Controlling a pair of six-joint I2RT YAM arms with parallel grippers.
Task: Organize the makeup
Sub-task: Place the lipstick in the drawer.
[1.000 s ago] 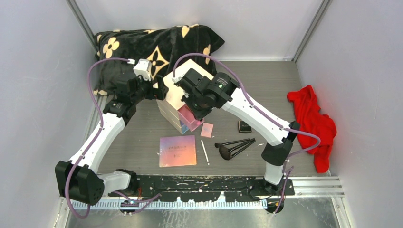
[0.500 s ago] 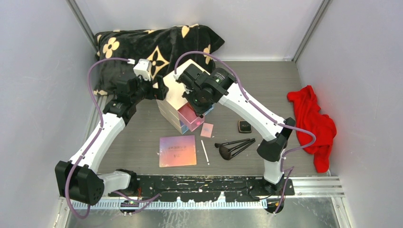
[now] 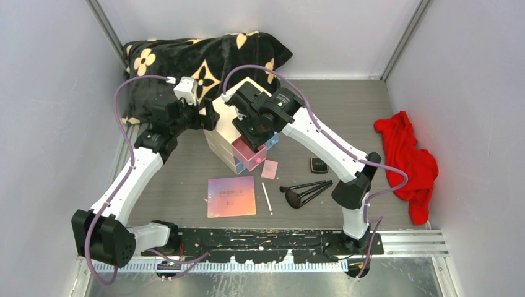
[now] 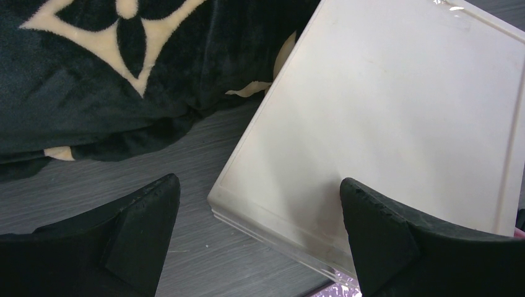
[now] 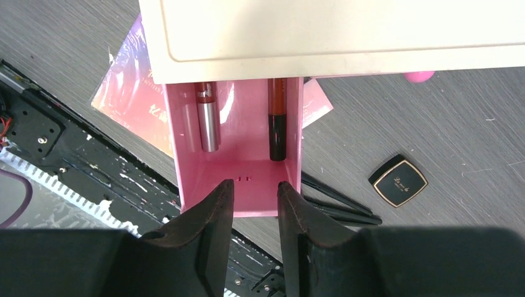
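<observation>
**Open drawer, loose box, and most of the makeup not yet put away**

The biggest worry is the cream box (image 4: 384, 111) itself. The left gripper (image 4: 257, 185) straddles its back corner with the jaws spread wide, one finger over the lid and one beside it over the table (image 3: 347, 111), so nothing actually pins the box. Any tug or shove on the front could slide or twist it towards the black patterned blanket (image 3: 198, 55).

Next is the pink drawer (image 5: 238, 167), pulled well out over the table. The right gripper (image 5: 255, 185) sits at its front wall with a narrow gap between the fingers. Their tips hide the contact, so I cannot tell whether they pinch it. If the drawer is drawn much further it could leave the box and tip out the silver tube (image 5: 208, 120) and red pencil (image 5: 276, 117) lying inside.

The iridescent palette (image 3: 231, 196) lies flat on the table in front of the box and looks wider than this drawer. Forced in, it would jam, and its low edge gives the fingers little to catch.

The brushes (image 3: 306, 192) lie crossed beside it. They may come up together, or stick out and block the drawer from closing.

The black compact (image 5: 398, 180) sits apart to the right, flat and smooth enough to skid.

The small pink compact (image 3: 269, 169) lies just beside the drawer's overhang, and the thin stick (image 3: 267, 198) is near the palette. Either could be knocked away by an arm reaching past.
</observation>
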